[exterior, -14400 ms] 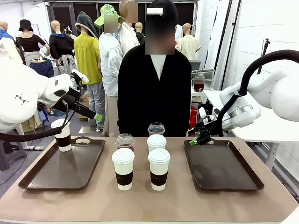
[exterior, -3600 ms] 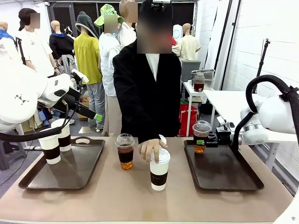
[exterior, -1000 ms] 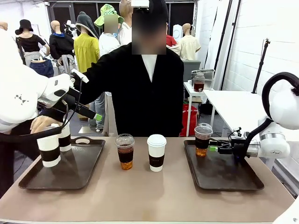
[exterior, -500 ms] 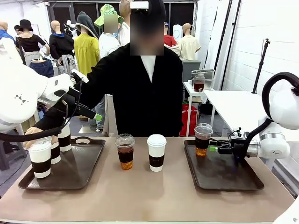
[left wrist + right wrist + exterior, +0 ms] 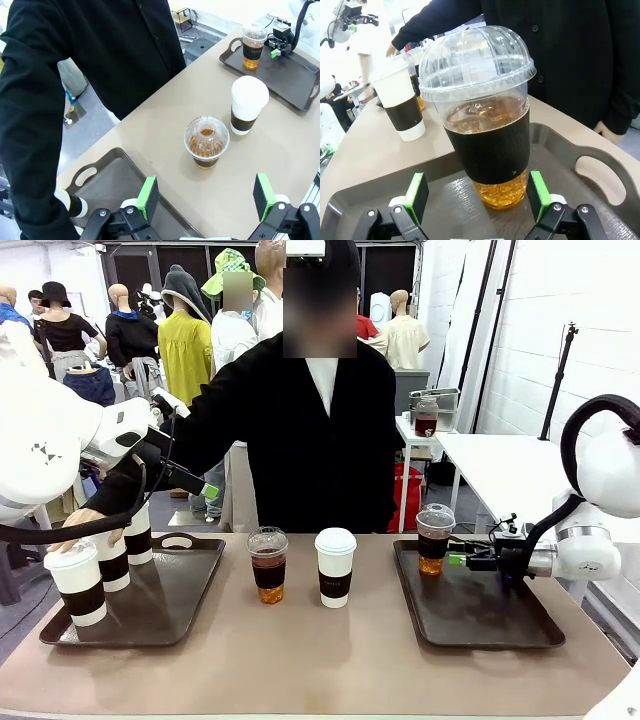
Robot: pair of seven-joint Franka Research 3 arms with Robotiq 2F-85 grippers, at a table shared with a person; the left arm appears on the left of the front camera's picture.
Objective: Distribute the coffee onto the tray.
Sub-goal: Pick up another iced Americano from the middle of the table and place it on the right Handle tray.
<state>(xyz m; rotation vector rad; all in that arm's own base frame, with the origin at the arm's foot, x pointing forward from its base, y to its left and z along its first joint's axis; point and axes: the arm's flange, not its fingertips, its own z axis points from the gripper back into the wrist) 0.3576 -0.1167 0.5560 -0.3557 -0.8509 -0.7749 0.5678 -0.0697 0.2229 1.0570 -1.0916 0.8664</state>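
tray (image 5: 112,175) cut by edge, paper cup (image 5: 76,205) behind person's arm (image 5: 30,150)

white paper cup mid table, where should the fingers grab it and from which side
Probably the dark sleeve of the white paper cup, coming in level from the robot's side of the table. It stands upright, its lid flares wider above, and the dome-lidded cup stands apart on its left.

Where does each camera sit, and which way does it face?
Front: robot's side, facing the person across the table; both arms show.
Left wrist: high by the left tray, looking down at the table; left tool open.
Right wrist: low over the right tray, facing a dome cup; right tool open.
Shared: all three show the white cup mid-table.
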